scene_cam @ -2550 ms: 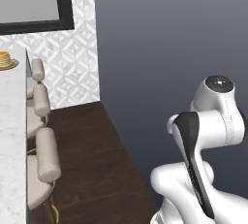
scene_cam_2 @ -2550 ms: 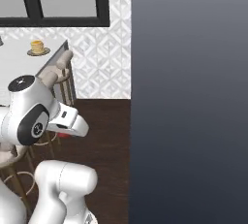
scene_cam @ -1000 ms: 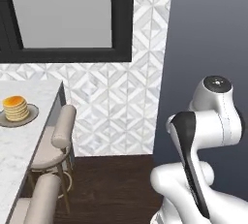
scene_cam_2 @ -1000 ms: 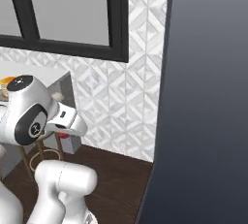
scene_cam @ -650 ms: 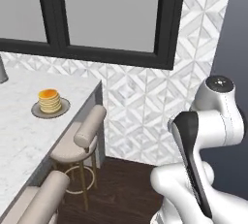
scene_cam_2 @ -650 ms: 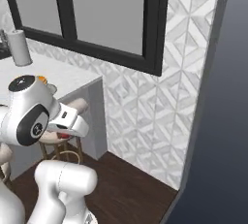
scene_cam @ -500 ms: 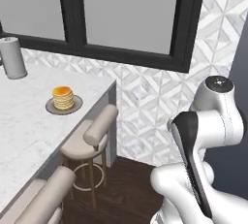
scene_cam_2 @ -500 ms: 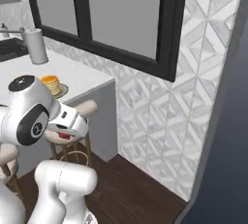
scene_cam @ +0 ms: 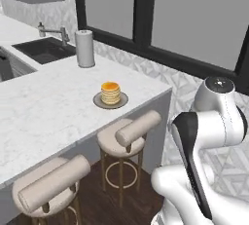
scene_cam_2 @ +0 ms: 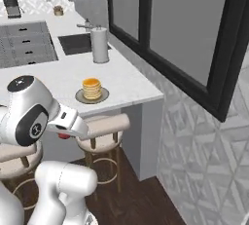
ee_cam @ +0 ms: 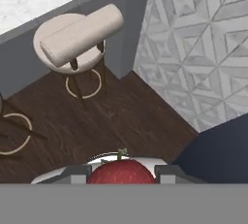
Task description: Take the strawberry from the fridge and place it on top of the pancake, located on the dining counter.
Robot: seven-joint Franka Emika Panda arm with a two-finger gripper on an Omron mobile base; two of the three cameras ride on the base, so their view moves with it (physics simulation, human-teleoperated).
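Strawberry (ee_cam: 121,171), a small red roundish fruit, sits clamped between the dark two-finger gripper (ee_cam: 121,174), held high over the dark floor, while the golden pancake stack (scene_cam: 110,92) on the white marble dining counter (scene_cam: 44,107) lies ahead, lower down, beyond the beige stools (scene_cam: 127,136).

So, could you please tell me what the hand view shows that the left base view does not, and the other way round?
Hand view alone: the strawberry sitting between the gripper fingers, close up, with dark wood floor beneath.

Left base view alone: the paper towel roll, the dark sink with its tap, and the black-framed window.

Both: the pancake on its plate on the white counter, the beige stool by the counter's end, and the patterned wall tiles.
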